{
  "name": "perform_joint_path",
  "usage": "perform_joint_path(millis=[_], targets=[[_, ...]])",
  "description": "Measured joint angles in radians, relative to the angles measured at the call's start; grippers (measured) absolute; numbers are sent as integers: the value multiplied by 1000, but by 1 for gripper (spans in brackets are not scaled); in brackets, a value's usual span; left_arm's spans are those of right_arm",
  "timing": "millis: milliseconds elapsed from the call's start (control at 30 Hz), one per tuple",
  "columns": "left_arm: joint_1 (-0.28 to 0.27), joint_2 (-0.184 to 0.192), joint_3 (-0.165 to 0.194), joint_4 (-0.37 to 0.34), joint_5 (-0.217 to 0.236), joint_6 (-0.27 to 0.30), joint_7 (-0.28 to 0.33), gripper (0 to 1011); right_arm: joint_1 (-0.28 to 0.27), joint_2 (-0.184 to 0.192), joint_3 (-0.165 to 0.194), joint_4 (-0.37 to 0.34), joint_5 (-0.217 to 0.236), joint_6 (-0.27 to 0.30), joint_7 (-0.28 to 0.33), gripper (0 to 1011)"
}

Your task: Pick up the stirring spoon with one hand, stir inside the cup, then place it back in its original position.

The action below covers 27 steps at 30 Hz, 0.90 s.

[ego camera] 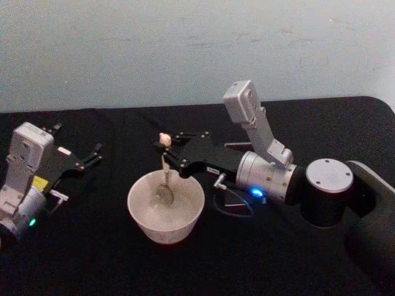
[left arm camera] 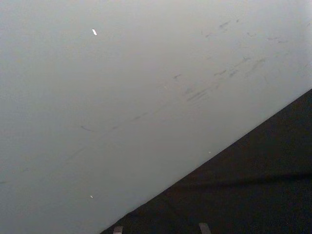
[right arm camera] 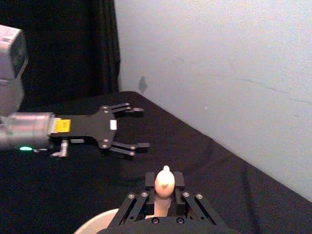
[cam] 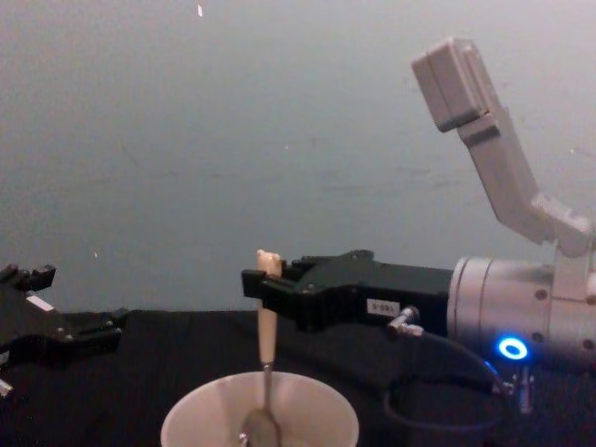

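Note:
The cream-white cup (ego camera: 165, 213) stands on the black table, left of centre. My right gripper (ego camera: 166, 154) reaches in from the right and is shut on the beige handle of the stirring spoon (ego camera: 165, 168), which hangs upright. Its metal bowl (cam: 260, 428) sits low inside the cup (cam: 307, 414). The bear-head top (right arm camera: 165, 181) pokes up between the right gripper's fingers (right arm camera: 179, 181). My left gripper (ego camera: 92, 156) rests open at the far left of the table, apart from the cup, and appears again in the right wrist view (right arm camera: 134, 130).
A dark holder (ego camera: 237, 148) shows partly behind the right gripper, with a black cable (ego camera: 237, 206) looping below the wrist. A pale wall (ego camera: 185, 49) runs along the back edge of the table. Bare black tabletop (ego camera: 92, 259) lies in front of the cup.

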Motion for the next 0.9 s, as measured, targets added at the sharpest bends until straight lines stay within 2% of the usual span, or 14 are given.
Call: perform_joint_path(millis=[167, 367, 700, 900], targets=[[0, 0, 0, 0, 0, 0, 0, 1001, 0, 6, 15, 6, -5, -2, -1, 221], [0, 0, 0, 0, 0, 0, 0, 1001, -22, 36, 31, -25, -5, 2, 11, 221], [0, 0, 0, 0, 0, 0, 0, 1001, -83, 98, 52, -126, 24, 22, 34, 221], [0, 0, 0, 0, 0, 0, 0, 1001, -113, 128, 49, -175, 46, 31, 56, 221]])
